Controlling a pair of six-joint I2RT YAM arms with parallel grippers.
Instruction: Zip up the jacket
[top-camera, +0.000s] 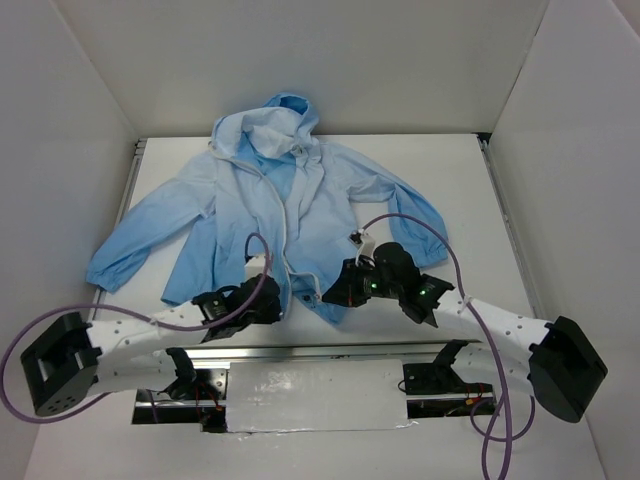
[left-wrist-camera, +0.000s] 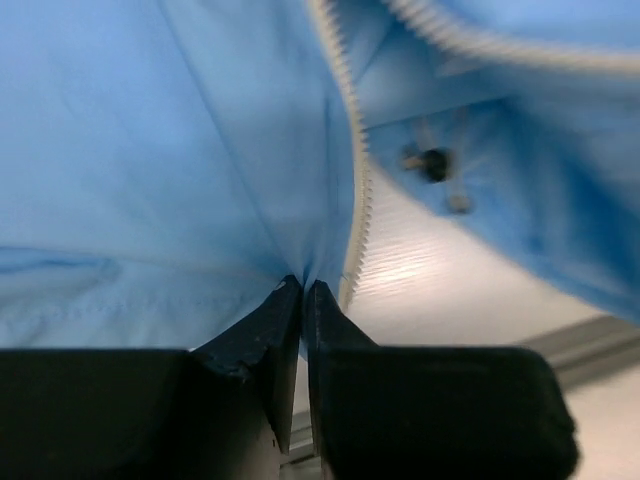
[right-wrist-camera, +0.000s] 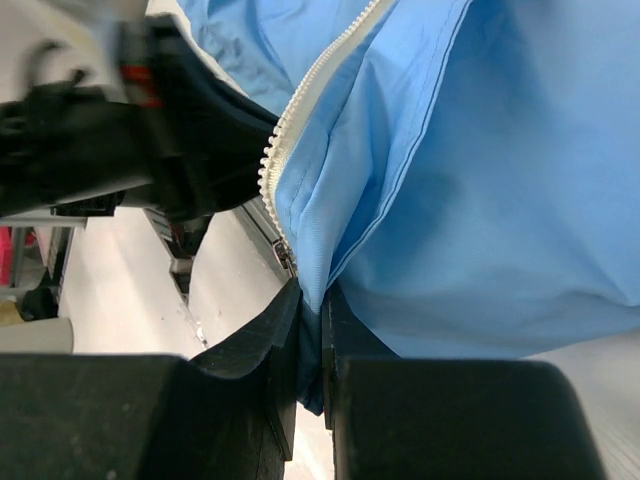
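While the jacket (top-camera: 330, 200) lay spread open on the table (top-camera: 450, 160), my left gripper (left-wrist-camera: 303, 292) and right gripper (right-wrist-camera: 312, 300) each pinched hem cloth just beside the zipper (left-wrist-camera: 357, 190); I judged I should bring both zipper ends together, keeping cloth taut.

Top view: bright, even, diffuse light from above; white walls (top-camera: 300, 60) and table (top-camera: 455, 175) sit close to wash-out, with only soft shadows under the jacket (top-camera: 330, 215) hem and the arms. Left wrist view: soft throughout, zipper (left-wrist-camera: 356, 160) teeth and a dark toggle (left-wrist-camera: 435, 163) blurred, black fingers (left-wrist-camera: 262, 335) underexposed. Right wrist view: sharper on teeth and seams, while the left arm (right-wrist-camera: 120, 130) is out of focus.
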